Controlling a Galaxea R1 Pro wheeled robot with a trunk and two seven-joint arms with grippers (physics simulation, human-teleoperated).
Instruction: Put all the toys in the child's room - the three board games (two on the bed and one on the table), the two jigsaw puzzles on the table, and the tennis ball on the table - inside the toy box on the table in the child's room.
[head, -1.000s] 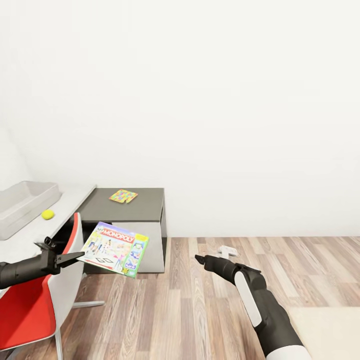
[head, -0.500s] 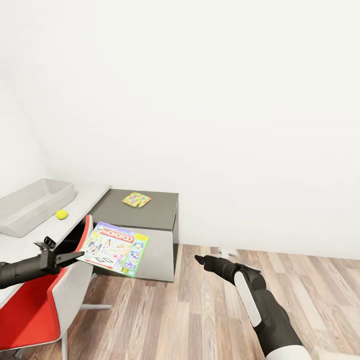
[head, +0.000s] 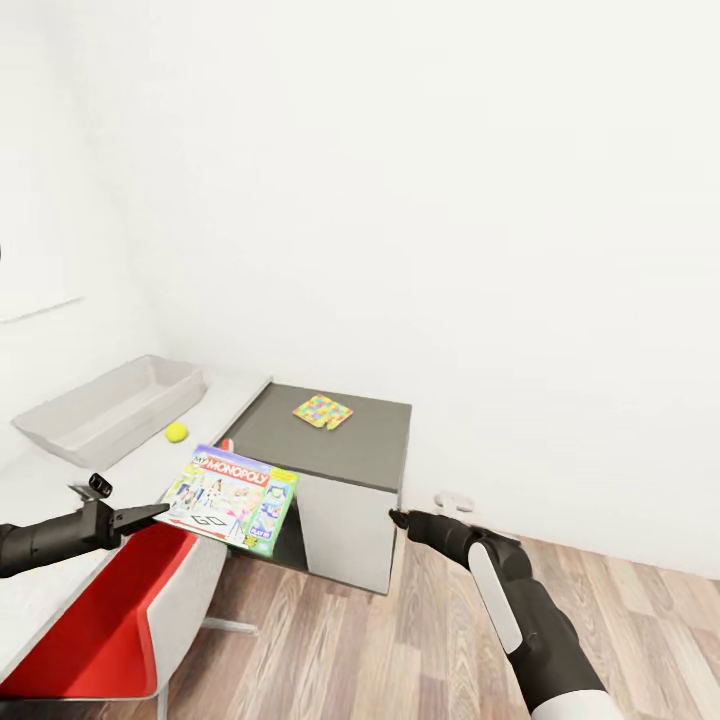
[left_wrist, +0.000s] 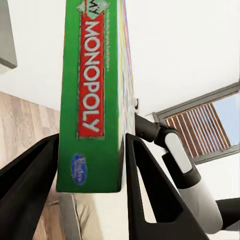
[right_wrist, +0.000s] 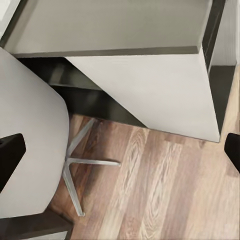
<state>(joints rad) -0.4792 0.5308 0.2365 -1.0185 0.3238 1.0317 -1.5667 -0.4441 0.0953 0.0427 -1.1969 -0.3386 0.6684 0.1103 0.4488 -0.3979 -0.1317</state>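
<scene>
Head view, nearest first: the left end effector reaches in from the left edge, its dark fingers clamped on the near left edge of the board game, a green-edged Monopoly box that juts out from the fingertips toward the right, nearly flat with a slight tilt, its printed face up. The box hangs in the air above the red seat of a chair with a pale grey shell, just in front of the worktop's edge. In the left wrist view the green side of the board game runs straight out between the two black fingers, which press on either face of it. The right end effector is held out low over the wood-plank floor, well apart from the board game and holding nothing. In the right wrist view its dark fingertips sit at opposite edges of the frame, spread wide, with the chair's shell and star base and the dark cabinet beyond them. Farther off, the tennis ball lies on the pale worktop just beside the toy box, which stands on the same surface toward the wall. One jigsaw puzzle lies flat on the dark grey cabinet top, past the held box and well clear of both end effectors
</scene>
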